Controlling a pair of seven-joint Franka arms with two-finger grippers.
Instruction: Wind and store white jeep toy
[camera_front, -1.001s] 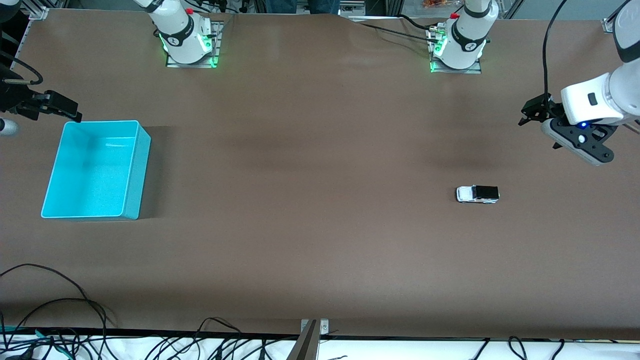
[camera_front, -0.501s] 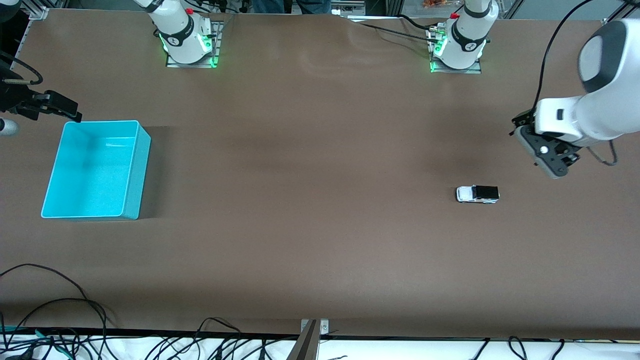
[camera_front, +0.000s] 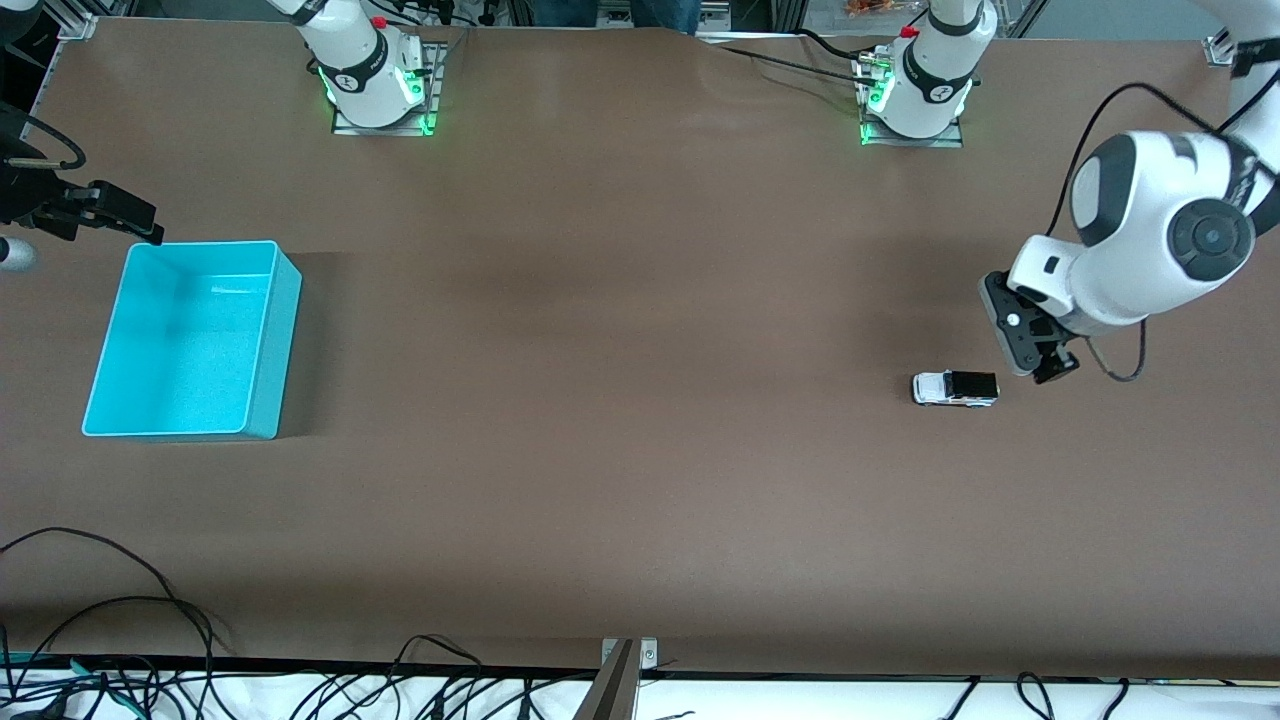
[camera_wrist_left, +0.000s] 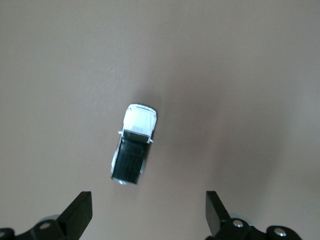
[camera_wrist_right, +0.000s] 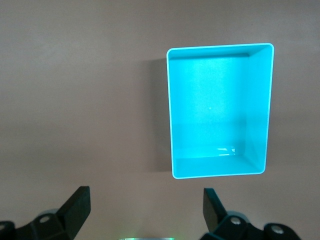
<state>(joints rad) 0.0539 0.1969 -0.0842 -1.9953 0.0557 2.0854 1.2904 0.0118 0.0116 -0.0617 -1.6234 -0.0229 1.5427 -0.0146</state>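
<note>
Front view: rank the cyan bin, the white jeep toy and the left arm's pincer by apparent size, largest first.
1. Cyan bin, by far.
2. Left pincer: it hangs above the table, nearer the camera.
3. White jeep toy.

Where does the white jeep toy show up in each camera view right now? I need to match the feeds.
Front view: the white jeep toy sits on the table toward the left arm's end, beside the left gripper.
Left wrist view: the jeep is near the middle, ahead of the open fingers.
Right wrist view: not in it; only the cyan bin shows.
Shared landmark: the brown table.
</note>
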